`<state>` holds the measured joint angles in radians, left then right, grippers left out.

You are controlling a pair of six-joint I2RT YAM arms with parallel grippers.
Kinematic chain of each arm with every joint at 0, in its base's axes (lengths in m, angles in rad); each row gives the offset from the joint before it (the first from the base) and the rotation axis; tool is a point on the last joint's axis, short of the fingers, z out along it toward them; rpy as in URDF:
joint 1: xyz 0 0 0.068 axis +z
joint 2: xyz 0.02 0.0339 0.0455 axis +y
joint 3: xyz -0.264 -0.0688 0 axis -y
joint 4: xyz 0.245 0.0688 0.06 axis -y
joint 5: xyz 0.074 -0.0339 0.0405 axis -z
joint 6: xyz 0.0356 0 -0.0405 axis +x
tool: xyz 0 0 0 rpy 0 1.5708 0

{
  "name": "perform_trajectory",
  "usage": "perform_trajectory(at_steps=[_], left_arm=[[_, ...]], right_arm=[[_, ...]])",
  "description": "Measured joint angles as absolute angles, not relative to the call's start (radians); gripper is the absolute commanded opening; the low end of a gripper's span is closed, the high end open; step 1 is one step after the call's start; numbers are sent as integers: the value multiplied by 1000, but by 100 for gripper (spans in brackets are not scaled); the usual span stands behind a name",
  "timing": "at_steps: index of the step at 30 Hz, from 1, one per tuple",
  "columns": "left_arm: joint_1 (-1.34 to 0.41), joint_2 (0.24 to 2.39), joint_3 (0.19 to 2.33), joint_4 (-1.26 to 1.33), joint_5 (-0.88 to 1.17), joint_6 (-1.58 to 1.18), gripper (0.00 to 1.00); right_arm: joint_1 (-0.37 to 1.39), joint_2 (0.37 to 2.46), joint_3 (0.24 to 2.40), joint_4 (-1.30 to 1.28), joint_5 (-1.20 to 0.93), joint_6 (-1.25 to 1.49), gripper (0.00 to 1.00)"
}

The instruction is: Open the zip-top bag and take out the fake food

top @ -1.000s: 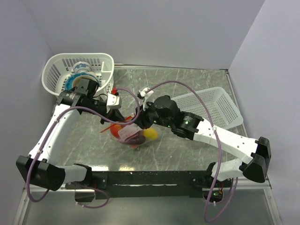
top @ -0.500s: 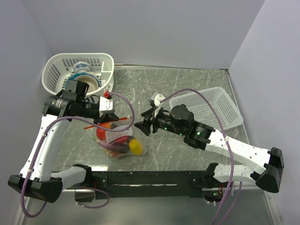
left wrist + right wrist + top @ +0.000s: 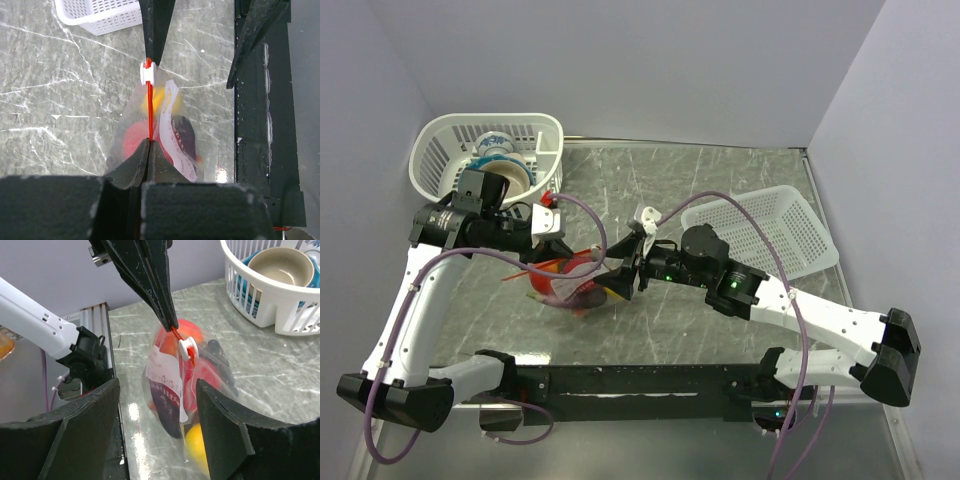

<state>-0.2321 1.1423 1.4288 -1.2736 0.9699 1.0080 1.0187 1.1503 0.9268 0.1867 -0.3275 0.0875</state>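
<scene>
While the crinkly film and a white label blur most of the fake food (image 3: 168, 407), red, yellow and dark purple pieces show inside the zip-top bag (image 3: 565, 288) mid-table, and I can't tell if its bottom rests down. My left gripper (image 3: 150, 142) is pinched on the orange-red zip strip (image 3: 150, 107) below the white slider (image 3: 146, 73), and my right gripper (image 3: 157, 385) is spread wide either side of the bag. The round basket (image 3: 548, 128) is close behind, the black rail (image 3: 252, 150) just beside, with bare table (image 3: 720, 180) further back

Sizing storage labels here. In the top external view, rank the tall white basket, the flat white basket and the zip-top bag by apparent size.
1-2. Flat basket and tall basket: look about alike, so no ranking.
3. Zip-top bag: clearly smallest.
</scene>
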Motion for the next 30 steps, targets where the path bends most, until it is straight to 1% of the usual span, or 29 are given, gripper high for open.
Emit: perform_trajectory(at_steps=[12, 19, 22, 23, 25, 26, 28, 30], left_arm=[[-232, 1134, 1429, -1302, 971, 1013, 1], [-232, 1126, 1428, -1332, 972, 1035, 1], [-232, 1126, 1428, -1338, 973, 1036, 1], [-232, 1126, 1428, -1338, 974, 1035, 1], [-232, 1125, 1428, -1338, 978, 1035, 1], [-232, 1124, 1428, -1338, 979, 1035, 1], [-232, 1121, 1428, -1338, 979, 1035, 1], [-232, 1119, 1428, -1341, 978, 1035, 1]], right_arm=[[1019, 1256, 944, 209, -327, 53, 66], [1019, 1261, 965, 217, -327, 42, 62], [1019, 1263, 972, 222, -332, 37, 51], [1019, 1267, 977, 221, -336, 35, 43], [1019, 1283, 995, 221, -347, 32, 35], [1019, 1293, 1004, 221, -352, 31, 28], [1019, 1312, 1019, 217, -360, 32, 23], [1019, 1327, 1029, 208, -369, 35, 22]])
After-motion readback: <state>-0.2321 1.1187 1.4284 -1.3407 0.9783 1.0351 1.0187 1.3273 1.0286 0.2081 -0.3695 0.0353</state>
